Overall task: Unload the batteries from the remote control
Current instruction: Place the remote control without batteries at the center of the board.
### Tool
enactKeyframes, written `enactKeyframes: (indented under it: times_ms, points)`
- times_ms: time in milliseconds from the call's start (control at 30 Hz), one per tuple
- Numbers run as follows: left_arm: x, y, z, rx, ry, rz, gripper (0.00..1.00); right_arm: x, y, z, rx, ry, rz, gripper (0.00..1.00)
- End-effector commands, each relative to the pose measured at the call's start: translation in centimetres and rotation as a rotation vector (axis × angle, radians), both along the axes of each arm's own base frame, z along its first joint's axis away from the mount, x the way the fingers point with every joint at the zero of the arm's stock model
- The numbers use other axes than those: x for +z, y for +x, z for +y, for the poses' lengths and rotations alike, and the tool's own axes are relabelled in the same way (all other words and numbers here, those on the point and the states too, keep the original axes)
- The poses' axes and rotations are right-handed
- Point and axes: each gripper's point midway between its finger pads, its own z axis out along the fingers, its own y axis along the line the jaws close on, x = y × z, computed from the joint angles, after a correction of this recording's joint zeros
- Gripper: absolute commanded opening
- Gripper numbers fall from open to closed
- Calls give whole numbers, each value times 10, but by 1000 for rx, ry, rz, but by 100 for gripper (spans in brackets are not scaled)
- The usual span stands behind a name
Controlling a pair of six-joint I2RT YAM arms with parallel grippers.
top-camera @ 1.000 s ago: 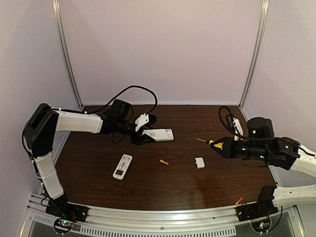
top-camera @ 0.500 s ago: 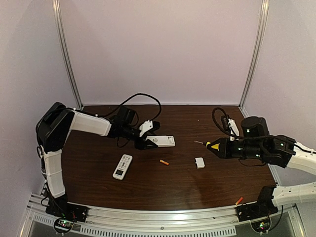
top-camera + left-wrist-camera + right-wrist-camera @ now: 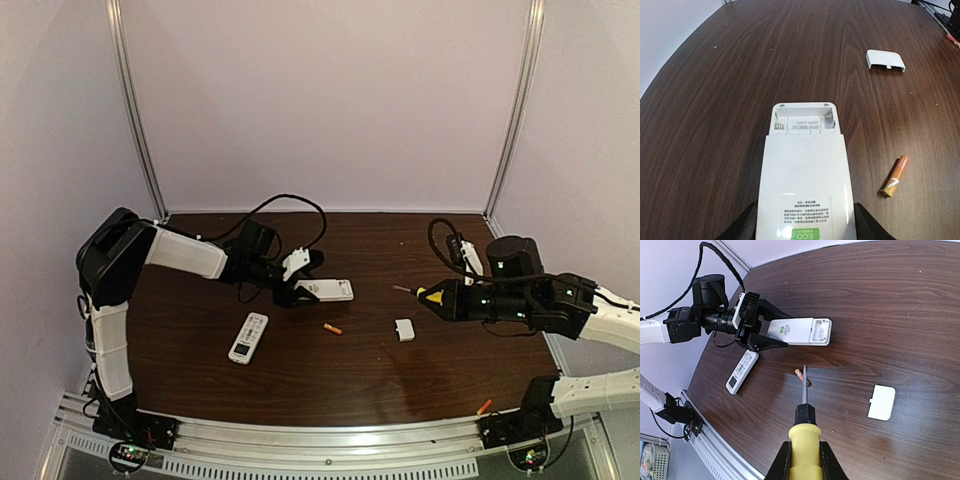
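Leaves a second remote [image 3: 248, 337] face-up on the table [image 3: 180, 330], beside the left claw [image 3: 306, 280]. Clamps that claw across the white remote [image 3: 805, 175], face-down, battery bay [image 3: 802, 120] open ahead. Finds one battery [image 3: 896, 176] loose just right of the claw, a white cover [image 3: 885, 59] farther ahead. Squeezes the right claw [image 3: 804, 462] tight on the yellow screwdriver [image 3: 805, 432], blade toward that battery. Spots another battery [image 3: 485, 406] behind the right claw.

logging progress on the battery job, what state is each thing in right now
held remote: back up, cover off, no batteries visible in its bay
second remote: lying buttons up, untouched
battery: loose on table
second battery: loose at near edge
battery cover: off, lying on table
screwdriver: gripped by its handle
left claw: closed on held remote
right claw: closed on screwdriver
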Motion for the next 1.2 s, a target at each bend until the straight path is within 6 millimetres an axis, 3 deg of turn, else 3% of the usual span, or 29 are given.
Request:
enactKeyframes:
  times_ms: [0, 100, 133, 300, 433, 667, 900, 1033, 1167]
  points:
    - [4, 1, -8, -1, -22, -15, 66, 11, 3, 4, 12, 9, -39, 0]
    - [9, -1, -9, 0, -27, -15, 95, 11, 3, 4, 16, 4, -43, 0]
    - [11, 0, -9, 3, -30, -16, 97, 11, 3, 4, 18, 3, -44, 0]
    - [26, 2, -9, 30, -46, -25, 97, 10, 2, 4, 24, -1, -47, 0]
    - [51, 3, -6, 55, -68, -55, 97, 8, 2, 3, 33, -13, -55, 0]
    - [77, 5, 12, 181, -56, -36, 97, 1, 2, 7, 71, -58, -68, 0]
    - [105, 15, 51, 469, -51, -15, 97, -18, 3, 10, 98, -106, -57, 0]
    - [109, 22, 83, 668, -3, -3, 97, -33, 2, 17, 124, -138, -50, 0]
    - [114, 10, 103, 735, -42, 13, 98, -49, 3, 23, 136, -168, -46, 0]
